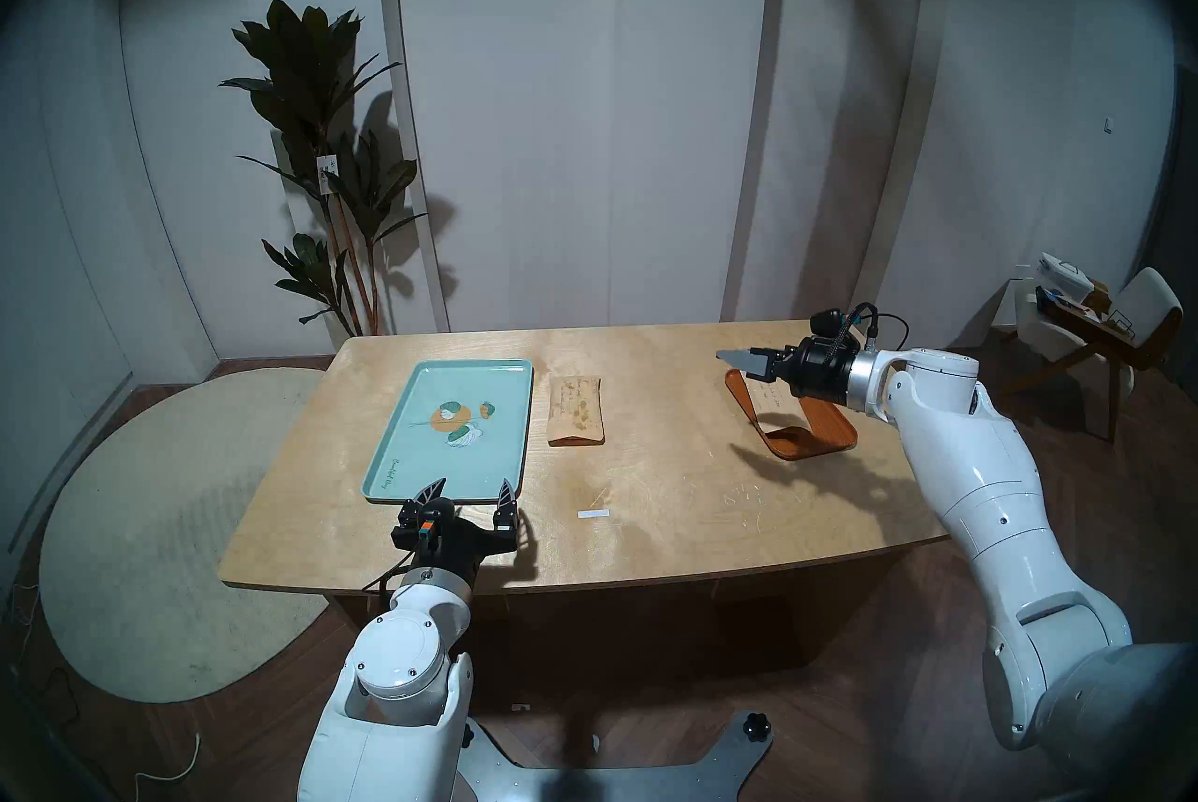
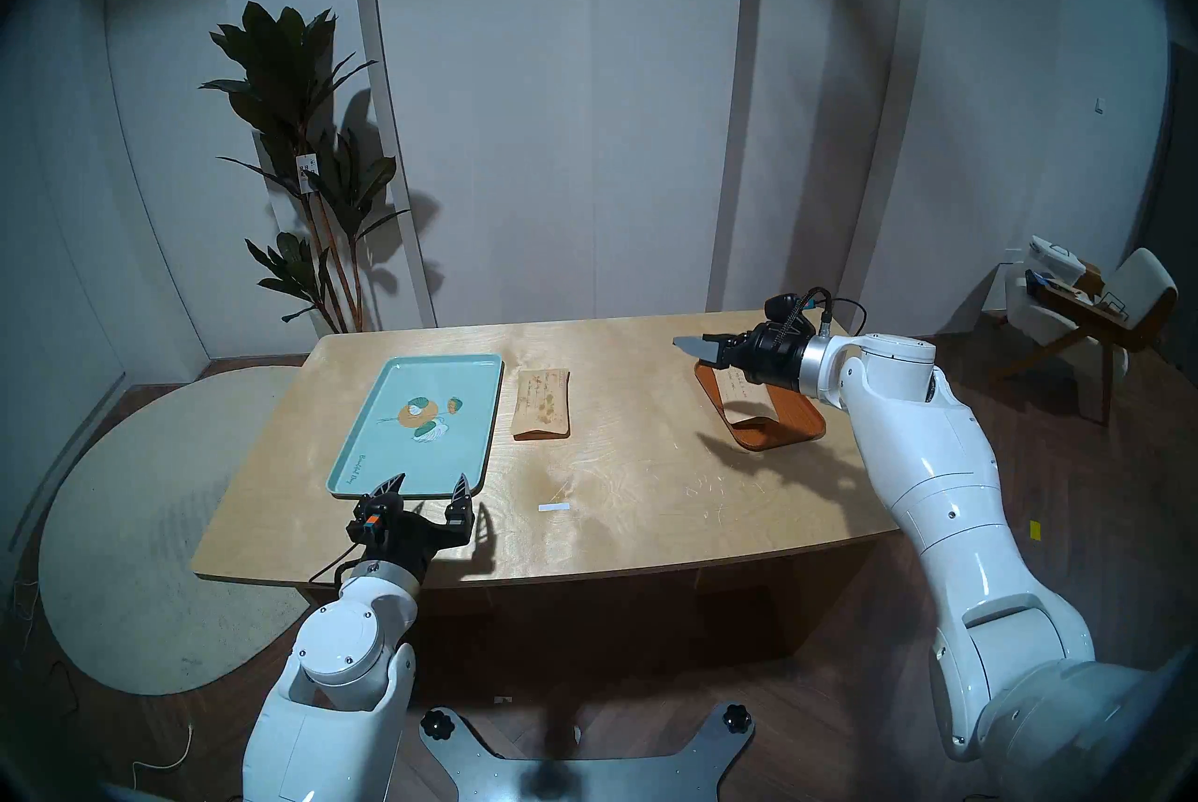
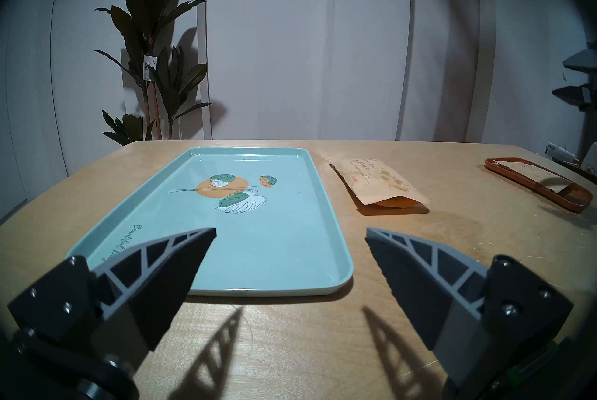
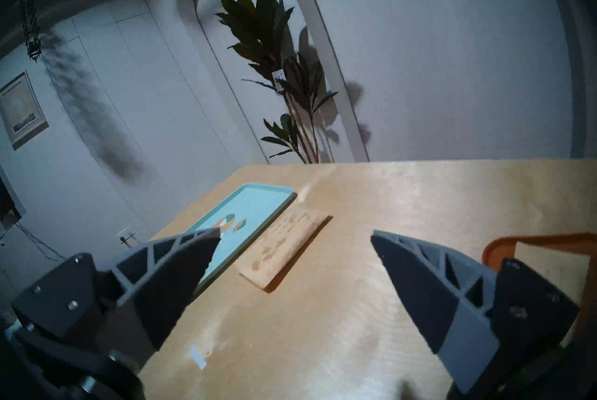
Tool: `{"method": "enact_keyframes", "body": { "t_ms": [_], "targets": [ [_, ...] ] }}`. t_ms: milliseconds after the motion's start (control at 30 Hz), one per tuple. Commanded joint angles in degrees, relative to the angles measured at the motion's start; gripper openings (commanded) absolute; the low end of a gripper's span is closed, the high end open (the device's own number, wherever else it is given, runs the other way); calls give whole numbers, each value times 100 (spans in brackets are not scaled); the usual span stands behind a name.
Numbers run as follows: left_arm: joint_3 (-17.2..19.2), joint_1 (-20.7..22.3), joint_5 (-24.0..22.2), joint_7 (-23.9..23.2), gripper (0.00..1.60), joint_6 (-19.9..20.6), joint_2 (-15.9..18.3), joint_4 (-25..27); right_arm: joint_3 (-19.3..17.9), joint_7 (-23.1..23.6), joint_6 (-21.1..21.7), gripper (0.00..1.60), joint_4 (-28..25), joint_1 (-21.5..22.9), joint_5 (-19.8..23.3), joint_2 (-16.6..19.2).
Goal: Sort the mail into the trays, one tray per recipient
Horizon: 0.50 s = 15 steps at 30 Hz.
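The darker blotched envelope (image 1: 576,410) lies flat on the table just right of the mint-green leaf-print tray (image 1: 448,430); it also shows in the left wrist view (image 3: 381,187) and the right wrist view (image 4: 284,245). The paler envelope (image 1: 771,397) lies in the orange-brown tray (image 1: 813,441) at the right, partly hidden by my right wrist. My left gripper (image 1: 472,493) is open and empty, low over the mint tray's near edge (image 3: 268,291). My right gripper (image 1: 736,358) is open and empty, raised above the orange-brown tray's far-left corner (image 4: 497,247).
A small white tape strip (image 1: 594,514) lies on the table near the front middle. A potted plant (image 1: 324,159) stands behind the table's back left corner. A chair (image 1: 1089,327) with clutter stands at the far right. A round rug (image 1: 162,522) lies on the floor at left.
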<state>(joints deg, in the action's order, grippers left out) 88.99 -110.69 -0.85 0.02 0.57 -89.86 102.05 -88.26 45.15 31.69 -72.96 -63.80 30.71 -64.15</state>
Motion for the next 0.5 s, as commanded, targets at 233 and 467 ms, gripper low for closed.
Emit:
{"method": "enact_keyframes", "body": {
  "t_ms": [233,467],
  "targets": [
    [1,50,6,5,160,-34,0,120,-1043,-1529,-454,160,-1210,-739,-333,-442],
    [1,43,8,7,160,-35,0,134,-1462,-2263,-593,160,-1705,-1062,-703,-935]
  ]
}}
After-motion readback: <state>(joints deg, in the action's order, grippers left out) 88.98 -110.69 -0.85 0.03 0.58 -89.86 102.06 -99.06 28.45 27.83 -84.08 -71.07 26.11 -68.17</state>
